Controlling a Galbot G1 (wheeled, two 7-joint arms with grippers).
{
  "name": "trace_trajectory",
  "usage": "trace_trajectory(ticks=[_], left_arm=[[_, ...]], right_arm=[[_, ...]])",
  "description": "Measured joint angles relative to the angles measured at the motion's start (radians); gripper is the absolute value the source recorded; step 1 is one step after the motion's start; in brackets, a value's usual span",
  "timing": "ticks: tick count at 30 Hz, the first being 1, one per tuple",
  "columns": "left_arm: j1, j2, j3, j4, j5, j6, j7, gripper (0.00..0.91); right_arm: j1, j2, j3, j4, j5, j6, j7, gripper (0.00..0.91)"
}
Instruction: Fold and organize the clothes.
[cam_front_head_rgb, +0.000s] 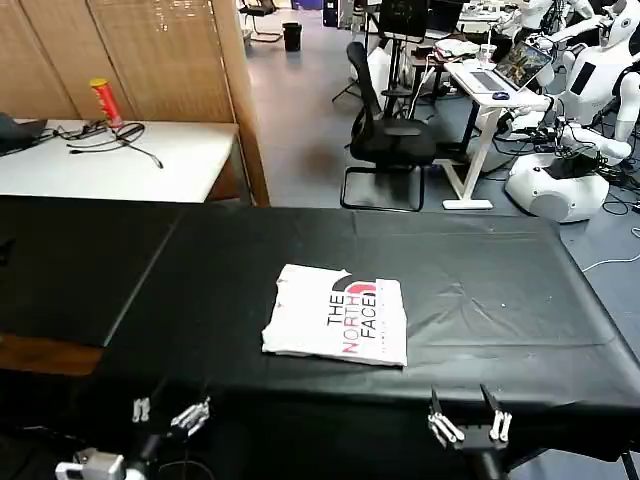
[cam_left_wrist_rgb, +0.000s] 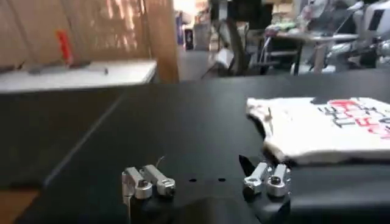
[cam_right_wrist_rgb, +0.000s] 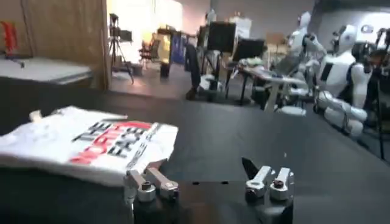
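Black table cover (cam_front_head_rgb: 480, 290) spans the near worktop, creased in places, with an open lab floor behind it. White side table (cam_front_head_rgb: 120, 160) stands beyond on the robot's left, carrying cables and a red can (cam_front_head_rgb: 104, 102). Black office chair (cam_front_head_rgb: 385, 135) sits past the far edge, near a desk with a laptop (cam_front_head_rgb: 515, 68).

T-shirt (cam_front_head_rgb: 338, 313) lies near the middle of the cover, slightly toward the near edge. It is folded into a compact, roughly square packet, a little wider than deep, and turned a few degrees off the table edge. Print faces up: "THE NORTH FACE" in black and red, lettering running front to back rather than across. Fabric is white with soft wrinkles.

Left wrist view shows the packet's stacked layers along its edge (cam_left_wrist_rgb: 317, 131) and a small flap sticking up at one corner. Right wrist view shows the opposite edge (cam_right_wrist_rgb: 91, 146), slightly raised off the cover.

Left gripper (cam_front_head_rgb: 170, 412) hangs at the near edge, fingers spread apart, holding nothing. Right gripper (cam_front_head_rgb: 468, 427) sits likewise at the near edge, fingers apart, empty. Both are well apart from the shirt.
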Motion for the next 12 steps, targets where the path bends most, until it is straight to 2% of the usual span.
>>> trace_trajectory(ticks=[12], left_arm=[[0.027, 0.005, -0.012, -0.017, -0.010, 0.017, 0.005, 0.878]], right_arm=[[-0.034, 0.001, -0.004, 0.010, 0.003, -0.003, -0.001, 0.878]])
